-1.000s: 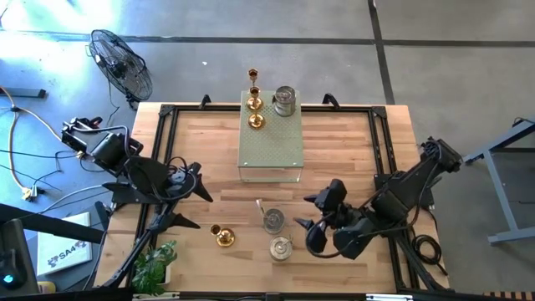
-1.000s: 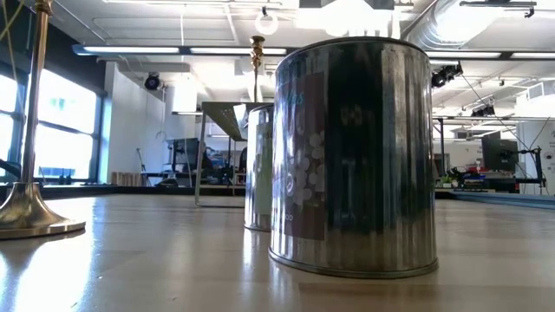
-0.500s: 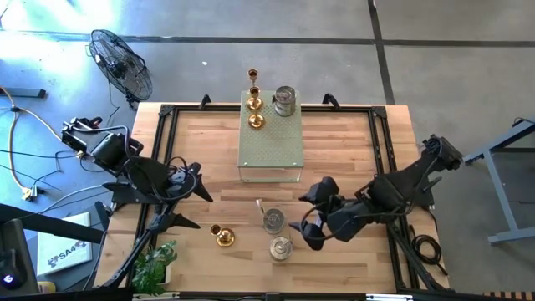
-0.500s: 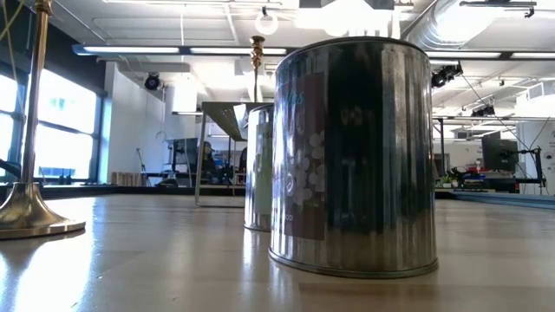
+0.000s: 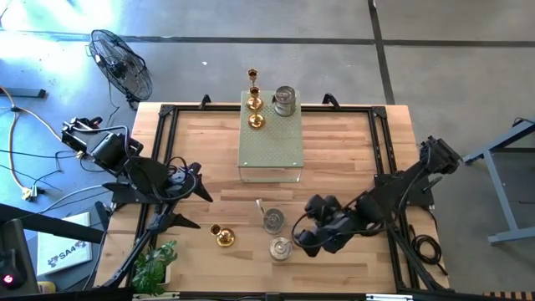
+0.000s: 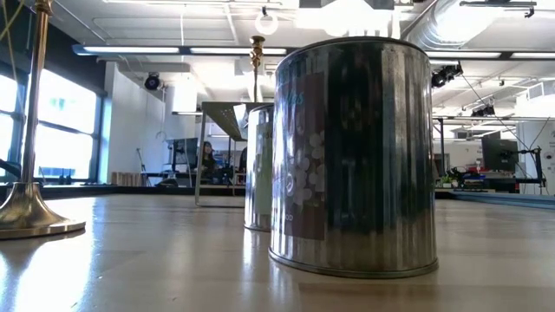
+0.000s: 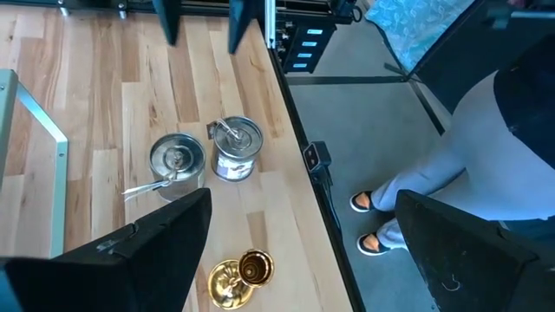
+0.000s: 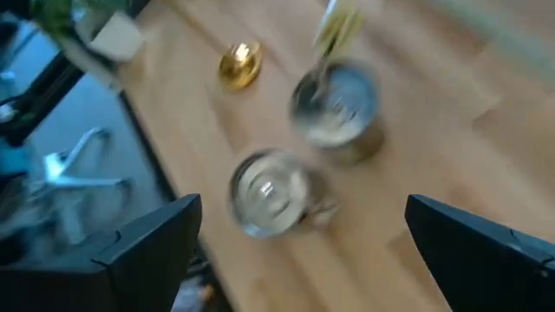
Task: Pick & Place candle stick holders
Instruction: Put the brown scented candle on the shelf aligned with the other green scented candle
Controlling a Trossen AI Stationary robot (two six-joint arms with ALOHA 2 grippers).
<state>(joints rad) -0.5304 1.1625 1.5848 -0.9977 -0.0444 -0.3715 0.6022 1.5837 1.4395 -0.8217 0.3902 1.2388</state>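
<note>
Two silver candle stick holders [image 5: 273, 220] [image 5: 280, 248] and a gold one [image 5: 222, 236] stand on their bases on the wooden table near its front edge. The low view shows the near silver holder [image 6: 351, 156] close up. My right gripper [image 5: 303, 236] hangs open just right of the silver pair, which show between its fingers in the right wrist view [image 8: 269, 191] [image 8: 338, 100]. Two gold holders [image 5: 253, 102] and a silver one [image 5: 285, 100] stand on the pale green box [image 5: 271, 146]. My left gripper [image 5: 201, 186] waits open at the table's left.
The green perforated box fills the table's far middle. A small plant [image 5: 155, 263] sits at the near left corner. A black frame [image 5: 380, 142] runs around the table top. A person's feet [image 7: 373, 225] stand on the floor by the near edge.
My right gripper has sunk toward the table and moved toward the near edge, closer to the near silver holder, and its wrist has rolled. The holders have stayed where they were.
</note>
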